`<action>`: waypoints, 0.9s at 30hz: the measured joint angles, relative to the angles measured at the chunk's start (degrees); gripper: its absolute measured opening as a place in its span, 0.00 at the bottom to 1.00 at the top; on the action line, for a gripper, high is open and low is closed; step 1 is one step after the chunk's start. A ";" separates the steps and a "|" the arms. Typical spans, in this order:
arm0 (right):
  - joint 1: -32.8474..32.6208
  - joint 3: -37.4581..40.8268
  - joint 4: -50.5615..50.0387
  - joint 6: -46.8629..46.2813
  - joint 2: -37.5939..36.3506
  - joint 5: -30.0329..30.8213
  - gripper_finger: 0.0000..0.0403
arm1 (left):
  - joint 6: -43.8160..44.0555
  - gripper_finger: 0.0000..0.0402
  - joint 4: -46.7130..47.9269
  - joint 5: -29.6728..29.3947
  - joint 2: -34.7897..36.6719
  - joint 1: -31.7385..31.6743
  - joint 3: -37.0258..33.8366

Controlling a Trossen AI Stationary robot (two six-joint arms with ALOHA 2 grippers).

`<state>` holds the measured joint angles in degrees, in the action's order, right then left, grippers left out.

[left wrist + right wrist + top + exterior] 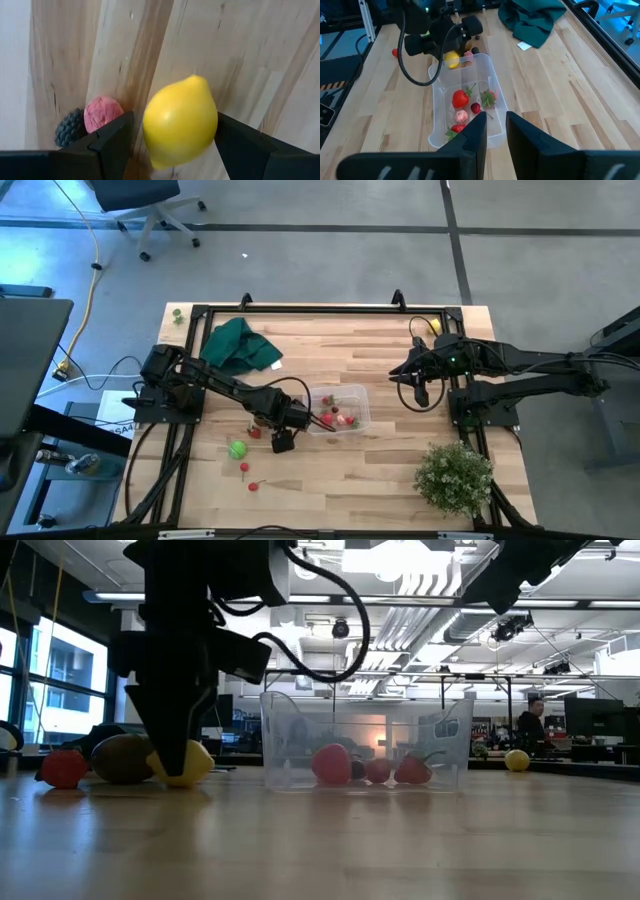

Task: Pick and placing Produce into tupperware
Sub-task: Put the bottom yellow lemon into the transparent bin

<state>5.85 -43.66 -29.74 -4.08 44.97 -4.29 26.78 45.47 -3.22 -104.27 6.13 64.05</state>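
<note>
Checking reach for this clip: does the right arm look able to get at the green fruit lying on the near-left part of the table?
Probably not easily: the green fruit lies beyond the tupperware and left gripper, far from the right gripper.

Dark green cloth (240, 346), bushy leafy plant (455, 474), wooden table (350, 480), office chair (150, 210)

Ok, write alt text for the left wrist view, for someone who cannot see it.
A yellow toy lemon sits between the left tool's two dark fingers, seen close up over a pale wooden table. Beyond one finger lie a small pink fruit and a dark blackberry-like piece.
</note>
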 joint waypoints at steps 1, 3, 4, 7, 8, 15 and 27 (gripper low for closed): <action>0.00 0.00 -0.13 0.00 0.00 0.00 0.15 | -0.38 0.63 -0.13 0.00 0.02 0.02 -0.02; 0.00 0.00 -0.18 0.00 0.02 0.02 0.15 | -1.59 0.63 -0.87 -0.08 0.04 0.04 0.00; 0.00 0.00 -0.05 0.00 0.00 0.01 0.15 | -2.08 0.63 -0.83 -0.22 0.04 0.02 0.00; 0.00 0.00 -0.04 0.00 0.01 0.01 0.15 | -3.68 0.63 -1.03 -0.30 0.04 0.02 0.00; 0.00 0.00 -0.07 0.00 0.00 0.02 0.15 | -4.25 0.62 -1.03 -0.31 0.04 0.02 0.00; 0.00 0.00 -0.04 0.00 0.00 0.00 0.15 | -4.64 0.58 -0.42 -0.44 0.04 -0.11 0.00; 0.00 0.00 -0.04 0.00 0.02 0.00 0.15 | -5.96 0.52 -0.70 -0.90 0.11 -0.11 0.00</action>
<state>5.85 -43.66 -29.78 -4.08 44.99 -4.29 20.82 44.77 -4.12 -104.16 6.02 64.05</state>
